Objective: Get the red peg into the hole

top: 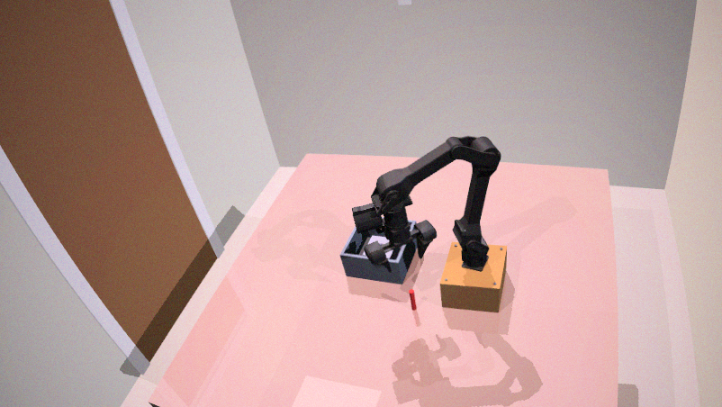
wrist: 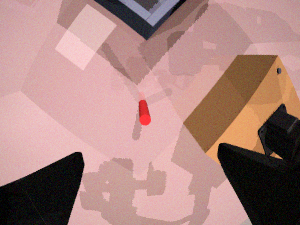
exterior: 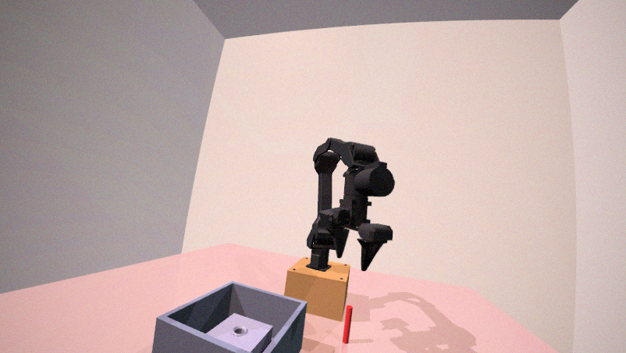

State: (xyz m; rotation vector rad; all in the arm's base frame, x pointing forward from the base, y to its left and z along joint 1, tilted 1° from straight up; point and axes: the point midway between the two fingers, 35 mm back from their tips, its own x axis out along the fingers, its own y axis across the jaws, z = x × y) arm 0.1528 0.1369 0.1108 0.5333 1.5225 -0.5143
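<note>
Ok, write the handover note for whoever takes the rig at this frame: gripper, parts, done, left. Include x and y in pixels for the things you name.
Gripper (top: 404,260) (exterior: 351,264) (wrist: 152,156): open, nothing between the fingers, pointing down above the table.
Red peg (top: 412,300) (exterior: 347,324) (wrist: 144,113): standing upright on the table, outside the open box (top: 374,270) (exterior: 269,294) (wrist: 148,32), between it and the orange block (top: 470,298) (exterior: 315,294) (wrist: 225,99) under the arm.
Plate (exterior: 258,332): at the box's bottom, its hole unfilled.
Done: no step of the job; the peg is ungrasped.
Left: grasp the peg, lift it, lower it into the box, seat it fully in the hole.
</note>
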